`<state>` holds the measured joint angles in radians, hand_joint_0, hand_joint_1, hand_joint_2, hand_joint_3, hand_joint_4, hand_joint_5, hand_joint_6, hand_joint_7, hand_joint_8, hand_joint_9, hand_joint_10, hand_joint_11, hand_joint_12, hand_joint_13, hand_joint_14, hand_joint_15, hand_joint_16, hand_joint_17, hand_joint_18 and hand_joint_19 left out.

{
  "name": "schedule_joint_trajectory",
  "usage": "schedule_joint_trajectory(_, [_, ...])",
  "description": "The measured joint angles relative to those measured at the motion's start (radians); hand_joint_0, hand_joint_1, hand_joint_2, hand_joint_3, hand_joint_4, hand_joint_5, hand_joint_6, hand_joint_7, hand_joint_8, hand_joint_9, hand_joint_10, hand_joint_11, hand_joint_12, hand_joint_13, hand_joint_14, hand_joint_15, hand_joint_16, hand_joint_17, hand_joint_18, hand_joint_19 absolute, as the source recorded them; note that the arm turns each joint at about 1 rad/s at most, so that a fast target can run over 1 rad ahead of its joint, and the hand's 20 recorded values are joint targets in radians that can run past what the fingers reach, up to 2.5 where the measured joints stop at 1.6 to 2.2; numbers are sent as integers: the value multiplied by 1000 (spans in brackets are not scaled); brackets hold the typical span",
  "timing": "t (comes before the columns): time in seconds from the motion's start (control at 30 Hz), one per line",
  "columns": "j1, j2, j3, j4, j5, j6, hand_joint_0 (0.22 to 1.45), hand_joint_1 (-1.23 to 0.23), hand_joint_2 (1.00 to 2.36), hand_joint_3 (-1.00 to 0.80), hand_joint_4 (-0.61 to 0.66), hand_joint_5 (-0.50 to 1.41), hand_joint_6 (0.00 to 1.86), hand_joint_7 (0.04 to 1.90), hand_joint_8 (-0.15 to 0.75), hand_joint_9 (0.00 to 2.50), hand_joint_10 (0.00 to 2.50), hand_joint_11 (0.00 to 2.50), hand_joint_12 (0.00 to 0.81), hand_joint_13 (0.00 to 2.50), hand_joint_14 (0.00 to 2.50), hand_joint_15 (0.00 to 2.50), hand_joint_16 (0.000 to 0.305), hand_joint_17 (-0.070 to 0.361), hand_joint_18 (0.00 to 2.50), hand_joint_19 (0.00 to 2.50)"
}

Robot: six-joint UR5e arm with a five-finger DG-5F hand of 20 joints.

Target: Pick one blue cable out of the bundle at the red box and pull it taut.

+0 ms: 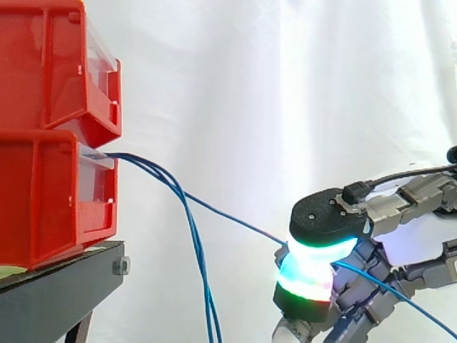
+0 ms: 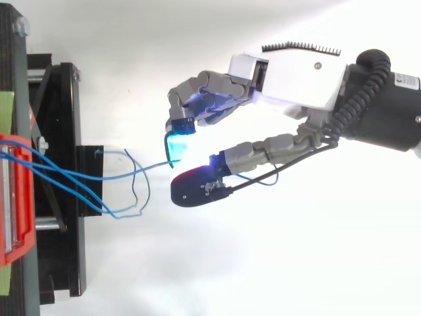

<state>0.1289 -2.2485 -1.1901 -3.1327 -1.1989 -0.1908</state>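
Several thin blue cables come out of the lower red box [image 1: 50, 196] on the black stand. One blue cable [image 1: 228, 218] runs from the box mouth down to my hand [image 1: 403, 207], nearly straight. My hand is shut on that cable, pinching it between two glowing pads [image 1: 310, 261]. In the top view the same cable [image 2: 148, 167] reaches the pinch at the fingertips [image 2: 175, 148]. The other blue cables [image 1: 200, 271] hang slack below the box. A free length of the held cable trails out past the hand to the lower right.
A second red box [image 1: 57, 64] is stacked on the lower one. The black stand [image 2: 62, 178] sits at the left, with loose cable loops [image 2: 131, 191] hanging beside it. A white curtain is behind everything.
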Motion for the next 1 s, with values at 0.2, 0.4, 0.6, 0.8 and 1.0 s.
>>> schedule_joint_trajectory(0.2, [0,0,0,0,2,-1,601,-824,1024,-124,212,-135,837,1361,358,717,11,417,428,359,1,31,63,142,498,191])
schedule_joint_trajectory(0.4, [0,0,0,0,2,-1,601,-824,1024,-127,211,-135,835,1355,351,776,13,502,426,366,0,40,63,142,495,193])
schedule_joint_trajectory(0.6, [0,0,0,0,2,-1,600,-822,1025,-127,208,-136,835,1359,355,862,17,669,428,378,0,39,63,142,492,194])
schedule_joint_trajectory(0.8, [0,0,-1,0,2,-1,602,-822,1025,-133,208,-137,834,1361,360,895,19,710,430,384,2,43,63,142,492,198])
schedule_joint_trajectory(1.0, [0,0,-1,0,2,-1,602,-821,1025,-130,205,-138,835,1357,362,1068,22,1083,431,410,2,63,63,141,490,194])
